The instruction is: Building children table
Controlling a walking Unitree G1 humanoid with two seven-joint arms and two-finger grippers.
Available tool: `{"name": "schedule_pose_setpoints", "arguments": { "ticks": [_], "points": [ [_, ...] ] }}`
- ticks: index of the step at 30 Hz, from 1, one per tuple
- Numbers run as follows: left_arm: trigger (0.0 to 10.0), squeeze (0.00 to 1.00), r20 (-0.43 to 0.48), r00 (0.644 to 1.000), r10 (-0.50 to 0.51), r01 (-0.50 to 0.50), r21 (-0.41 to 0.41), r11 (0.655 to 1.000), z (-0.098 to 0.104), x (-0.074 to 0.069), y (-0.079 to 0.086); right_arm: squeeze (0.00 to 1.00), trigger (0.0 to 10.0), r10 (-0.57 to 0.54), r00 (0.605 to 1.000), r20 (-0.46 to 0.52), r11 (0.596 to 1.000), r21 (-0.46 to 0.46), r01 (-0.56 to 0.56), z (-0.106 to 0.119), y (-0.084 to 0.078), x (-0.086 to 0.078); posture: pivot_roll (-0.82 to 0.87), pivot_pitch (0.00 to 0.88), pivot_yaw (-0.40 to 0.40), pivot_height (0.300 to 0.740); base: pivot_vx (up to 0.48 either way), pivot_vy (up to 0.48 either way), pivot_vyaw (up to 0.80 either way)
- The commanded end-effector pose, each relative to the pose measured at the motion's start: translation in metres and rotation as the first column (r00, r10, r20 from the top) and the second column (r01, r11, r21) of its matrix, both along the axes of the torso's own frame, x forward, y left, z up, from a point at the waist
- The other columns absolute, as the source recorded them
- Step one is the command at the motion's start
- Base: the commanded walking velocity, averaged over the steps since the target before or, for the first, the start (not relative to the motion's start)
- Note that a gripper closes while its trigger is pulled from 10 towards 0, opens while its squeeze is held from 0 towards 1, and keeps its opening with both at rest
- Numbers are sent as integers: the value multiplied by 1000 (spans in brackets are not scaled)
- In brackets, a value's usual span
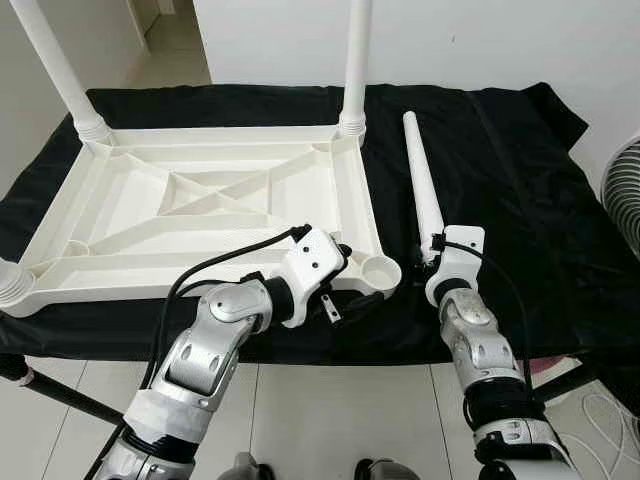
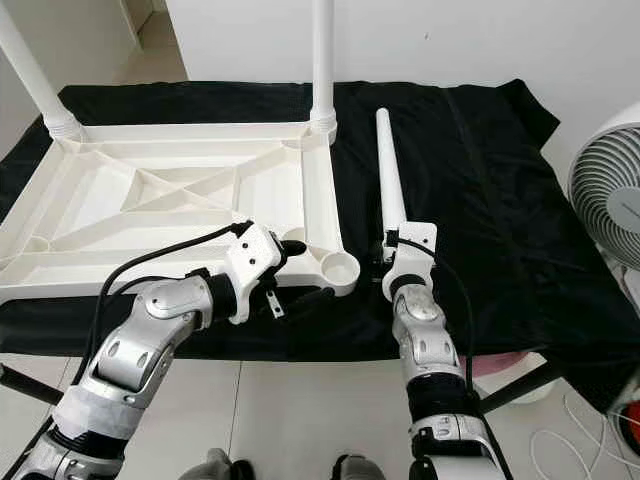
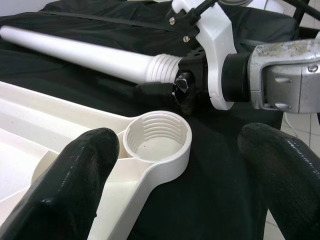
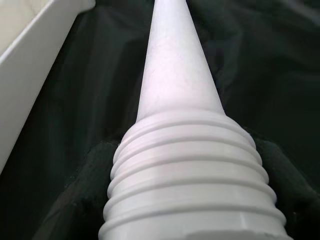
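My right tool [image 1: 436,252] clamps the loose leg [image 1: 422,175] at its threaded end, ready for screwing. My left tool [image 1: 362,300], fingers apart, straddles the empty socket [image 3: 157,142] just beside it, hovering over the tabletop [image 1: 200,215]

tabletop [image 1: 230,200]: smooth white plastic | leg [image 1: 422,180]: matt plastic, ribbed thread | cloth [image 1: 520,180]: black matt fabric
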State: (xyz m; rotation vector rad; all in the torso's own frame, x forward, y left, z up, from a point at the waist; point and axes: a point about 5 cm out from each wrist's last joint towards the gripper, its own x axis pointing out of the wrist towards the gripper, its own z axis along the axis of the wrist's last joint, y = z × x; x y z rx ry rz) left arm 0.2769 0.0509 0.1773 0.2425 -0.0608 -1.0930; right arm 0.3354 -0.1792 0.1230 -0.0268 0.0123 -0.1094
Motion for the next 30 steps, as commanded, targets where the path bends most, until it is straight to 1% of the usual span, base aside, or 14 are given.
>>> {"name": "schedule_pose_setpoints", "arguments": {
  "ticks": [1,2,4,8,12,13,15,18,19,20,22,25,26,30],
  "points": [
    [10000,0,2,999,39,-39,-45,998,8,2,-3,0,10000,-37,993,108,999,-15,39,10,-3,-1,-86,65,38,740,0,0,0],
    [10000,0,-8,999,36,-37,-67,997,10,2,-5,0,10000,-39,988,152,999,-19,42,14,-3,-2,-86,65,38,740,0,0,0],
    [10000,0,-15,999,34,-35,-79,996,12,3,-6,0,10000,-39,983,180,999,-22,43,17,-3,-2,-86,65,38,740,0,0,0],
    [10000,0,-36,999,4,-9,-137,991,22,5,-11,0,10000,18,938,347,999,-53,1,40,3,-7,-92,54,39,740,0,0,0],
    [10000,0,-44,999,-9,2,-165,986,26,6,-13,0,10000,39,916,400,997,-71,-12,46,7,-9,-95,42,43,740,0,0,0],
    [10000,0,-64,998,-29,15,-214,977,34,8,-16,0,10000,65,891,450,995,-94,-25,52,11,-10,-96,38,45,740,0,0,0],
    [10000,0,-64,998,-29,15,-214,977,34,8,-16,0,10000,65,891,450,995,-94,-25,52,11,-10,-96,38,45,740,0,0,0],
    [10000,0,-99,993,-60,31,-278,960,45,12,-19,0,10000,78,862,500,992,-125,-17,59,13,-12,-96,37,49,740,0,0,0],
    [10000,0,-120,989,-83,41,-317,947,52,15,-19,0,10000,92,844,528,988,-154,-11,64,15,-13,-100,36,53,740,0,0,0],
    [10000,0,-120,989,-83,41,-317,947,52,15,-19,0,10000,92,844,528,988,-154,-11,64,15,-13,-100,36,53,740,0,0,0],
    [10000,0,-148,981,-128,65,-369,927,65,21,-17,0,10000,111,817,566,980,-197,3,72,17,-15,-106,34,59,740,0,0,0],
    [10000,0,-157,975,-155,83,-388,918,73,25,-14,0,10000,129,804,581,977,-215,-2,76,18,-14,-109,37,61,740,0,0,0],
    [10000,1000,-166,973,-164,87,-394,915,75,27,-13,0,10000,139,798,587,974,-226,-3,77,19,-15,-109,40,63,740,0,0,0],
    [10000,1000,-194,956,-219,119,-424,898,81,28,-11,0,10000,182,786,591,965,-259,-29,77,23,-16,-109,40,63,740,0,0,0]
  ]
}}
